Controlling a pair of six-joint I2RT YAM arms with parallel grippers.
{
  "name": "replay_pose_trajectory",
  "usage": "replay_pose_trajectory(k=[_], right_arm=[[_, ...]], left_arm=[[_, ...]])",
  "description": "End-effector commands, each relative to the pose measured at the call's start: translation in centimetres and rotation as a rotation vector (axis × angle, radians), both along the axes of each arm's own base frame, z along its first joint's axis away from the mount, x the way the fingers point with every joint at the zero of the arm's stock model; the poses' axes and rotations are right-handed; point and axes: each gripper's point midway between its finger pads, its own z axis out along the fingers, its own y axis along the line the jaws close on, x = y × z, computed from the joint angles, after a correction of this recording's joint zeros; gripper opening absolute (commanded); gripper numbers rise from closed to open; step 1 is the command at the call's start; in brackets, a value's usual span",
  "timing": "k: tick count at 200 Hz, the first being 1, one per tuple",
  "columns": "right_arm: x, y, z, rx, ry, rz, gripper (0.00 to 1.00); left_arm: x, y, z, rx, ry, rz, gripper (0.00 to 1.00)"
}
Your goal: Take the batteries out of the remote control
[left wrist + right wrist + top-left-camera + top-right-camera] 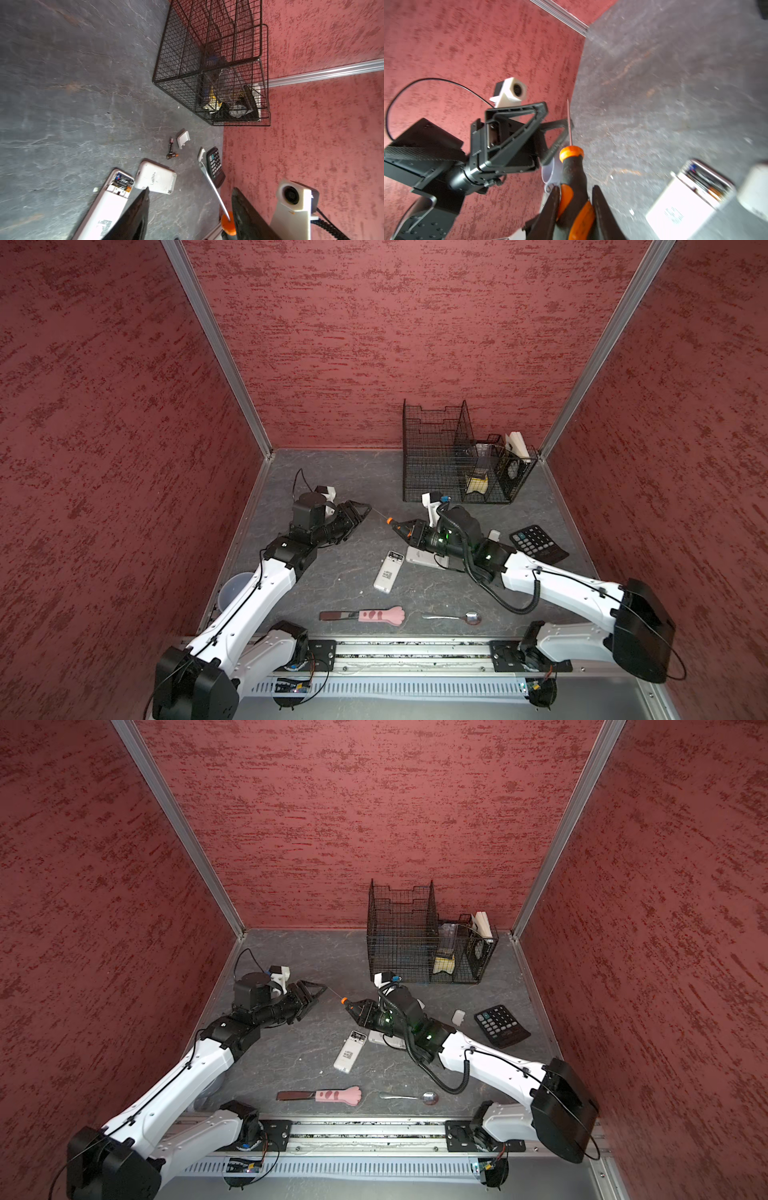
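Orange-and-black rubber of the screwdriver (pixel 572 166) handle is sitting clamped in the right gripper (pixel 576 190), whose fingers are pressing on both sides of it. The left gripper (pixel 558 114) is standing with its jaws well parted and is gripping nothing. The thin shaft is passing between them, and contact cannot be confirmed.

Hazards, as judged:
- The remote (pixel 387 572) is lying unrestrained on the table (pixel 332 472), so levering with the tip is likely to push it along rather than lift a cell.
- The slim shaft is offering little purchase. A slip is risking a flicked cell or a gouged compartment.

The remote is lying mid-table between the arms. Its long axis is running front to back with a slight lean, and its open end is pointing away, toward the screwdriver. The seated batteries (pixel 122 182) are resting in that open compartment, apparently crosswise to the remote, though blur is limiting certainty. Two loose batteries (pixel 170 145) are lying flat between a second remote (pixel 155 178) and a detached cover (pixel 184 139), roughly at right angles, ends nearly meeting.
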Motion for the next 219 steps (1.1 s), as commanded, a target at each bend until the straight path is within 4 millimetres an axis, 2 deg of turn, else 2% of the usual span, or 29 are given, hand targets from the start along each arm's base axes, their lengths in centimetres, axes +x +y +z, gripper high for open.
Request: replay_pose_trajectory(k=[1, 33, 50, 72, 127, 150, 219], right_arm=[[-1.9, -3.0, -2.3, -0.168, 0.064, 0.004, 0.00], [-4.1, -6.0, -3.2, -0.293, 0.114, 0.018, 0.00], [-4.9, -6.6, -3.7, -0.308, 0.149, 0.028, 0.00], [-5.6, -7.1, -4.5, -0.311, 0.193, 0.024, 0.00], [-6.1, -7.2, -6.4, -0.210, 0.338, -0.036, 0.00], [-6.1, -7.6, -7.2, -0.181, 0.400, -0.082, 0.00], [-5.9, -7.4, -8.9, -0.110, 0.481, -0.122, 0.00]], left_arm=[[-2.4, 0.6, -2.4, 0.133, 0.047, -0.065, 0.66], [-5.4, 0.8, -6.2, 0.294, 0.116, -0.136, 0.68], [-6.6, 0.5, -8.2, 0.378, 0.139, -0.178, 0.68], [-7.6, -0.6, -9.6, 0.507, 0.092, -0.249, 0.70], [-8.2, -3.7, -12.9, 0.743, 0.025, -0.421, 0.70], [-8.2, -4.5, -13.9, 0.770, 0.004, -0.451, 0.70], [-8.1, -7.2, -15.4, 0.838, -0.072, -0.561, 0.70]])
